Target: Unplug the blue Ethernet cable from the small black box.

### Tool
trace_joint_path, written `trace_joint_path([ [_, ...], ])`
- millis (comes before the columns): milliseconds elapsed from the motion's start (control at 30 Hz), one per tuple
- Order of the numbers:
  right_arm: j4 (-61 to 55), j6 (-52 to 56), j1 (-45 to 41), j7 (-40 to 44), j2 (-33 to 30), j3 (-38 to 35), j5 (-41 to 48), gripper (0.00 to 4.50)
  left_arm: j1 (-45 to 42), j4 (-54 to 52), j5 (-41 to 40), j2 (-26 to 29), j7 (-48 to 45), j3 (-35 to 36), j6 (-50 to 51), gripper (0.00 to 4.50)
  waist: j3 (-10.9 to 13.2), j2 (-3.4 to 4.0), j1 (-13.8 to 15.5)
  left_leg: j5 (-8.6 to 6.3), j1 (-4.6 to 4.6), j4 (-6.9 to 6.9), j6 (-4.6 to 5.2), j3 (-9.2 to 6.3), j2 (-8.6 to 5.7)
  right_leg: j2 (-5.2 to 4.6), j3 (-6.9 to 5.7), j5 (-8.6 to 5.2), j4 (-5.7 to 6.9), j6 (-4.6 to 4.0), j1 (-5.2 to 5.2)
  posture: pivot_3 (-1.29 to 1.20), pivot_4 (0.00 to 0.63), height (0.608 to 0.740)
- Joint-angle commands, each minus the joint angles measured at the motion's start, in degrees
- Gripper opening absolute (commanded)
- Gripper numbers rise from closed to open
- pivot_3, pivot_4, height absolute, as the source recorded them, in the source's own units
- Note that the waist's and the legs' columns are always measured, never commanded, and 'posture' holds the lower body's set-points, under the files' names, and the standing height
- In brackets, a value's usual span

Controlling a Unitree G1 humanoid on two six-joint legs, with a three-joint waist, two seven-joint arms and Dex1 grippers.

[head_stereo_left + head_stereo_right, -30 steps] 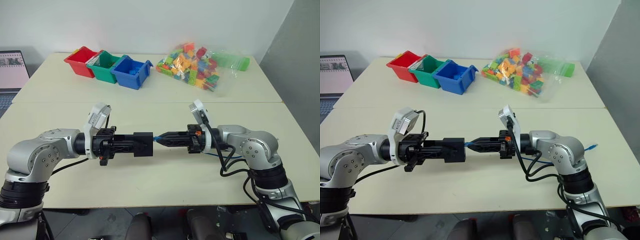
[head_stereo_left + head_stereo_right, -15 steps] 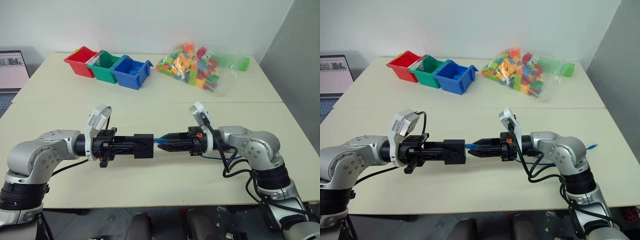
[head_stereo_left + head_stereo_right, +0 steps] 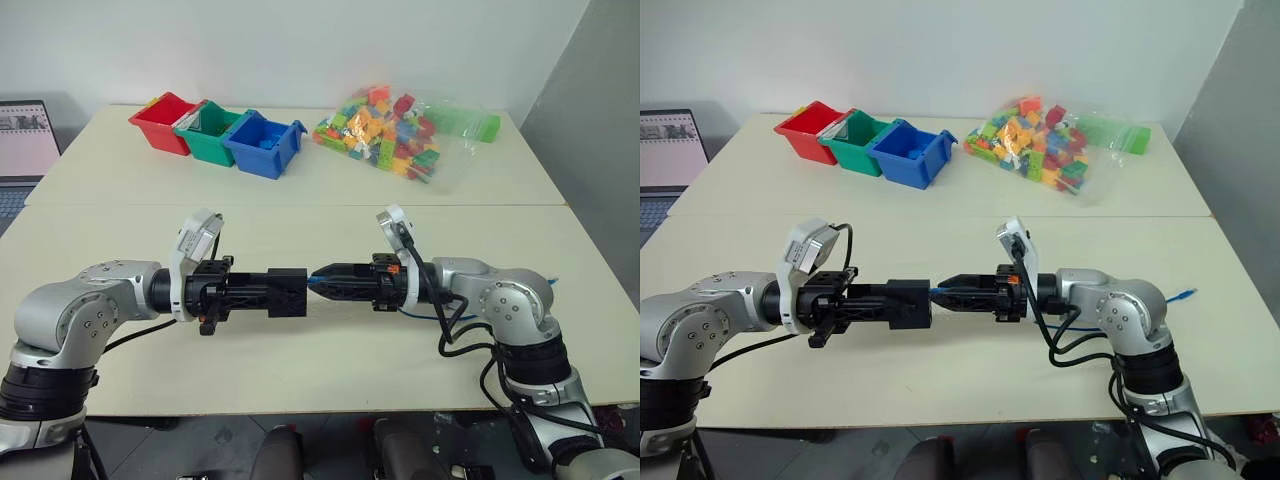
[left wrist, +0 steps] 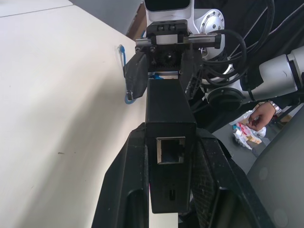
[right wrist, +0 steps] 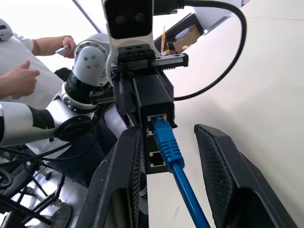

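Holding the small black box (image 3: 287, 290) in mid-air above the table (image 3: 330, 360), clamped between the fingers of the left gripper (image 3: 262, 291) and pointing toward the other arm. Pinching the box firmly by its two side walls, as the left wrist view shows, with one empty port facing back toward that wrist.

Facing it head-on with the right gripper (image 5: 166, 156), tips just short of the box's near face. Standing spread apart rather than pressed together: in the right wrist view, both fingers (image 5: 118, 180) flanking the blue Ethernet cable (image 5: 167, 147) with clear daylight on either side, touching neither plug nor cord. Running straight out between those fingers, the cable's plug still sitting seated in the upper port of the box, directly ahead of the right fingertips; the cord then trailing back under the right wrist and away along the table behind that arm.

Judging the step in hand: lining up for the grasp on the plug, with the unplugging itself not yet done. Calling next, most likely, for closing the right fingers on the plug body close to the box, ideally pressing down the release tab, then drawing straight back along the port's axis while keeping the left grip steady. Risking, if gripping only the soft cord farther back, slipping or bending instead of freeing the latch.

Lying well beyond both grippers, at the far side of the table: three coloured bins (image 3: 215, 134) and a bag of bricks (image 3: 390, 132), playing no part here.
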Motion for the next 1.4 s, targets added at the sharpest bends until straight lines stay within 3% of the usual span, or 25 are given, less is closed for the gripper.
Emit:
trace_joint_path([
  [33,-1.86,-0.27,0.16,-0.23,0.14,-1.35,1.72,1.83,-0.12,-1.51,-1.41,-0.17,0.29,1.80,-0.10,0.79,0.00,0.00,0.00,0.00,0.00,0.00,0.00,-0.01,0.00,0.00,0.00,0.00,0.00,0.00,0.00,0.00,0.150,0.740],
  [633,-1.37,-0.02,-0.20,0.37,-0.27,-1.65,2.60,1.83,0.16,-1.92,-1.96,-0.03,0.94,1.61,-0.21,0.79,0.00,0.00,-0.01,0.00,-0.01,0.00,0.00,0.00,0.00,0.00,0.00,0.00,-0.01,0.00,0.00,0.00,0.150,0.740],
  [933,-1.79,0.08,-0.31,0.55,-0.94,-1.20,3.29,0.07,0.43,-2.09,-2.01,0.01,0.87,1.55,-0.23,0.79,0.00,0.00,-0.01,0.00,-0.01,0.00,0.00,0.00,0.00,0.00,0.00,0.00,-0.01,0.00,0.00,0.00,0.150,0.740],
  [1400,-0.67,-0.14,-0.27,1.44,-2.51,-0.89,2.06,0.06,2.14,-1.98,-1.47,1.07,-0.39,2.20,-1.06,0.79,0.00,0.00,-0.01,0.00,-0.01,0.00,0.00,0.00,0.00,0.00,0.00,0.00,-0.02,0.00,0.00,0.00,0.150,0.740],
])
